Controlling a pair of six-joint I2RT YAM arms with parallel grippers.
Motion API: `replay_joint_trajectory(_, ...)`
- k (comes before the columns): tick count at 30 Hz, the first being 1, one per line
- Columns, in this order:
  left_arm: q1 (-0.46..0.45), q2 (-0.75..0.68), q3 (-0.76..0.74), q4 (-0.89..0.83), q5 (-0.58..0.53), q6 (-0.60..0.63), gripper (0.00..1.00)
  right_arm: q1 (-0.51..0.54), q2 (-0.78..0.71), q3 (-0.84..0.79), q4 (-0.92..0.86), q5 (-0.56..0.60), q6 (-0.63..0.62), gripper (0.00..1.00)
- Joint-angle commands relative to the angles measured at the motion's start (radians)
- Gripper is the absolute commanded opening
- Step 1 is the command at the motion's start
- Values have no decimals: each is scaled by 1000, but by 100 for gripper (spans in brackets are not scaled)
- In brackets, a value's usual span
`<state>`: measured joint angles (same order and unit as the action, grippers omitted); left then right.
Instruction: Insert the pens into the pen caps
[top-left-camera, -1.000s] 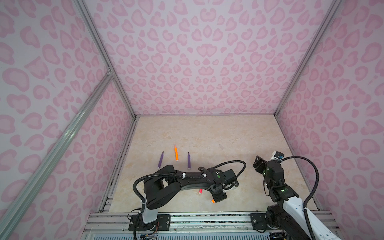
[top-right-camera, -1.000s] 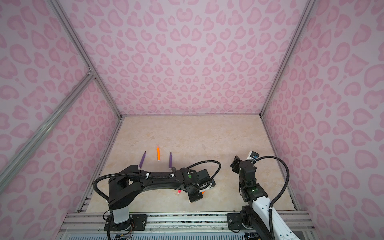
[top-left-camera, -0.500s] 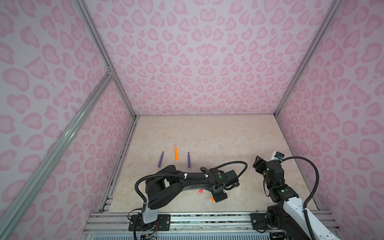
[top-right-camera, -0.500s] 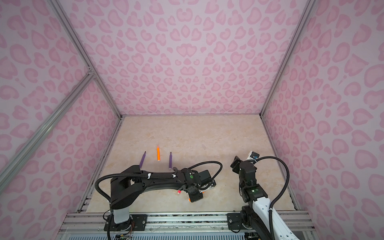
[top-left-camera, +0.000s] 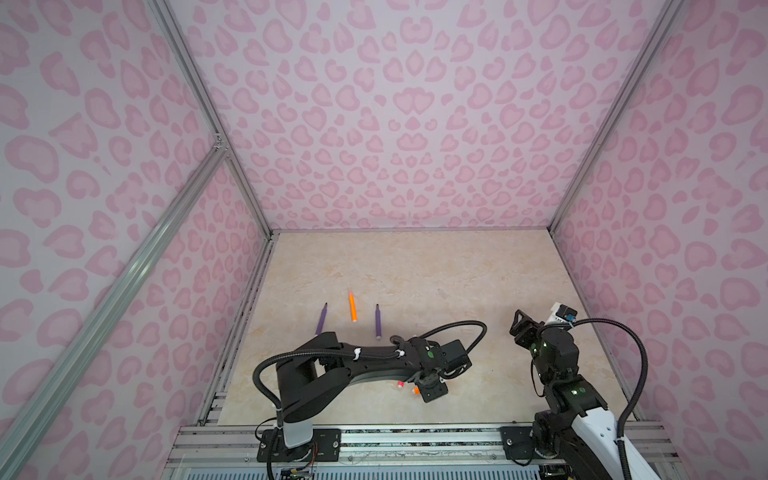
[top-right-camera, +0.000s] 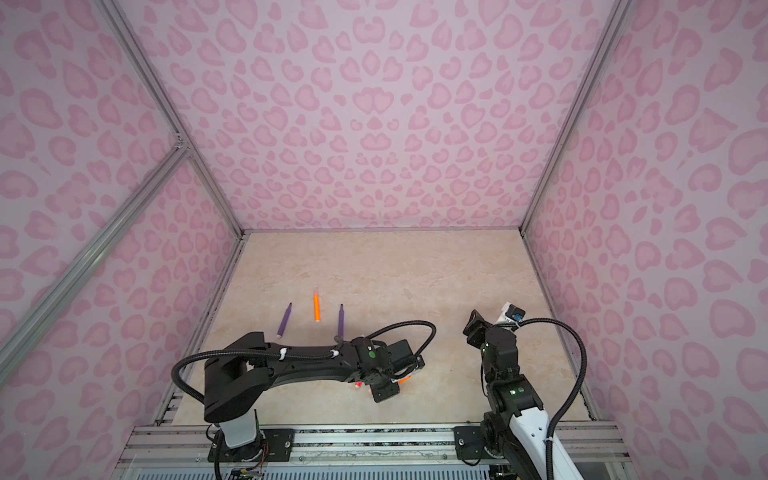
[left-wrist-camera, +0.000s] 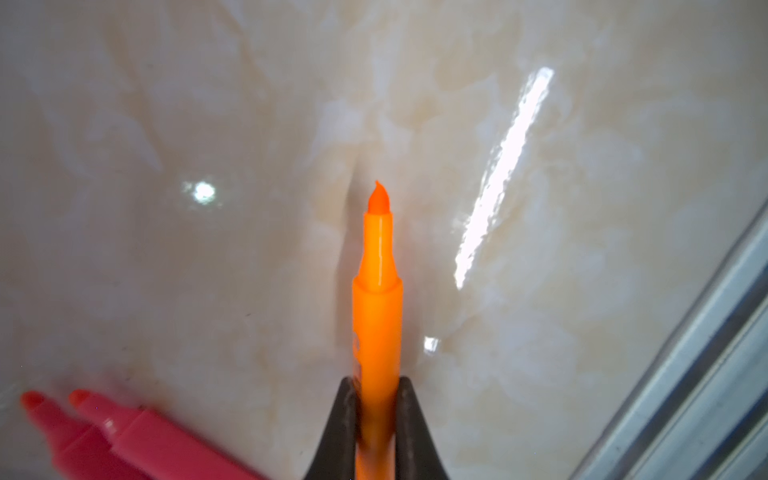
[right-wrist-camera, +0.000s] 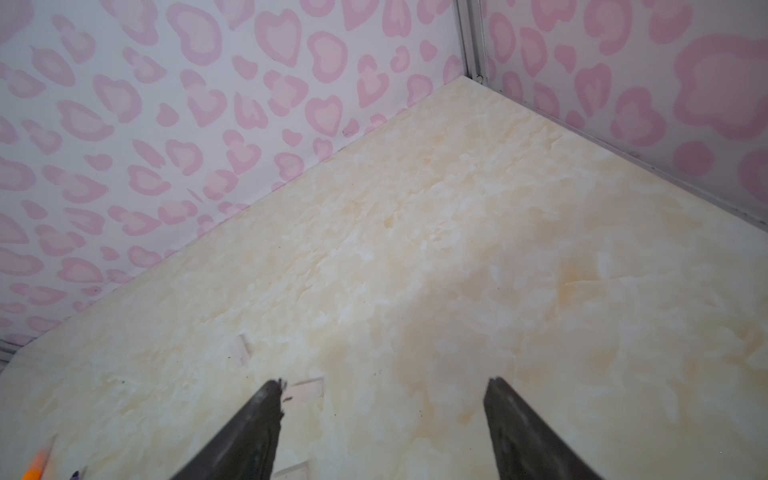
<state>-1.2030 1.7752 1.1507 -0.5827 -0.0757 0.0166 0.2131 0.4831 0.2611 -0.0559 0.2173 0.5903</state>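
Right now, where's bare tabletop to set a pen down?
Bare table: far strip between back wall and the three-pen row, plus the far right corner. Crowded: front centre, where the left fingers clamp an orange pen beside two pink pens; faint clear caps lie near the right fingers.

Robotics lab test cell: heart-print walls (top-left-camera: 395, 124) on aluminium framing (top-left-camera: 217, 143) enclose a marble-look table (top-left-camera: 415, 270) and two robot arms (top-left-camera: 365, 363).

a: what is hidden in both top views?
b: the left gripper (top-left-camera: 432, 392) covers most of the held orange pen (top-left-camera: 415, 390) and the pink-red pens (top-left-camera: 400, 385); only small ends show.
a: and the wrist views?
b: the pink-red pens blur off an edge. the pen caps (right-wrist-camera: 307, 391) are faint outlines.
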Motion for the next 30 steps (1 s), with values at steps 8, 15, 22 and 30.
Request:
replay_joint_trajectory(8,210,-342,-50,498,-46,-136,4,120,-133,55,-3,-279,141,79)
replay_joint_trajectory(15,264,-346,-215,711,107,-161,4,385,-81,58,158,-224,183,80)
replay_joint_trajectory(22,240,-375,-235,703,163,-164,4,610,196,117,312,-107,141,77)
replay_joint_trajectory(30,147,-352,-223,703,151,-115,4,618,255,147,274,-45,112,70)
